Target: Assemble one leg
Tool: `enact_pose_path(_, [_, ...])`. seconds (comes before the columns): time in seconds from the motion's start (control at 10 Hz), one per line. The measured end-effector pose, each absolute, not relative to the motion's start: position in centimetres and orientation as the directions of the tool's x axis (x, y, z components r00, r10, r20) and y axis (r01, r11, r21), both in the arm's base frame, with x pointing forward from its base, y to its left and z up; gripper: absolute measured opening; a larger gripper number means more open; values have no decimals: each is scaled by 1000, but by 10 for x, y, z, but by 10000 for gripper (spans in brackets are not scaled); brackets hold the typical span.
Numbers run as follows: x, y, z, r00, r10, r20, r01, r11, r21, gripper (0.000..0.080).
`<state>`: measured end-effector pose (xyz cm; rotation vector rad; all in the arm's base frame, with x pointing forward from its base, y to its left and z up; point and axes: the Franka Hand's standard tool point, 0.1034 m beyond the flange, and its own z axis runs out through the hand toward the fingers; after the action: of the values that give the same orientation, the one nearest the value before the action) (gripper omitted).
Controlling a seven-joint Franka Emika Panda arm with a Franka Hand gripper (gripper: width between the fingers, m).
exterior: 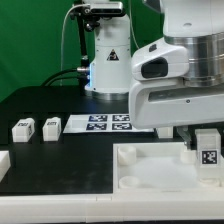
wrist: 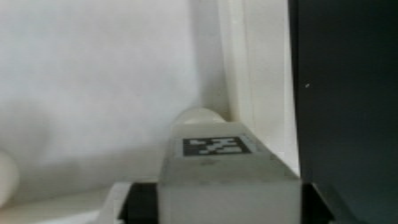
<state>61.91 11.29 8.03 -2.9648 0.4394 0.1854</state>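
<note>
Your claw (exterior: pixel 207 136) pinches one small white plastic leg block (wrist: pixel 217 150) with a black-and-white tag by the rim of the big white square tray (exterior: pixel 140 160), so picking up looks done and fixing it in is left.

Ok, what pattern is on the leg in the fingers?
The leg is white with a black-and-white square tag, clearest in the wrist view.
</note>
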Motion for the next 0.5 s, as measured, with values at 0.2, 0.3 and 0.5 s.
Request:
enact_pose_path(0.2, [619,114,80,877,-453,-162,-470,-878,-91,292])
enact_pose_path(0.3, [619,115,80,826,-538,-171,-555,-829,-74,292])
enact_pose_path(0.5, [622,115,79,572,-797,-192,-817,-574,-51,292])
